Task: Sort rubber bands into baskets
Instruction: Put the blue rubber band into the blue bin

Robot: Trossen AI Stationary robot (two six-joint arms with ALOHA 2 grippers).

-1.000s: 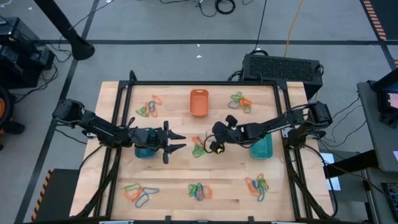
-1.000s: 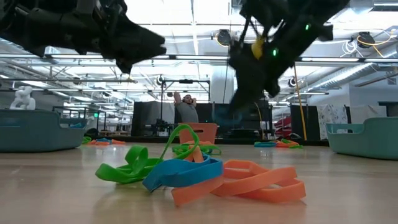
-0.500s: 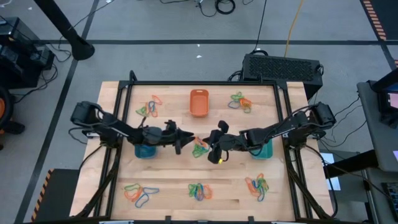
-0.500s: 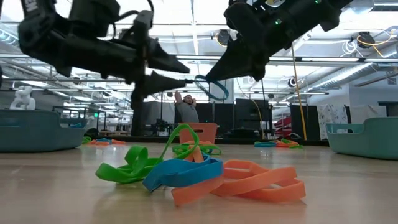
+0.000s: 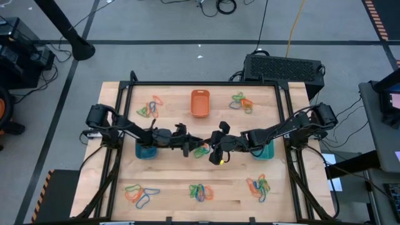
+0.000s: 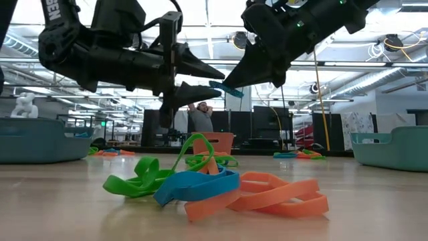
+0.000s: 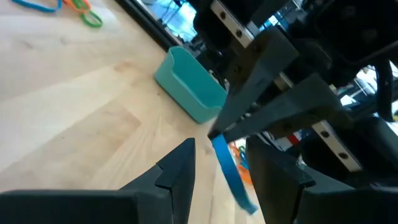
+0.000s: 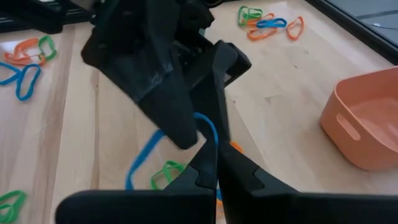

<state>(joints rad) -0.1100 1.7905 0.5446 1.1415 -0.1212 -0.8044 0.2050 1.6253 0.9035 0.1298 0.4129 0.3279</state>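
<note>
Jaws of the left gripper were seen parted around a blue band, while the right gripper was pinched shut on that band's other end, above the middle of the table. Since a second earlier, the left arm had been brought in from over the blue basket until the two grippers met tip to tip, and a hand-over of the band was judged to be under way. The band was not yet clamped by the left fingers, and the blue basket lay just behind the left gripper.
</note>
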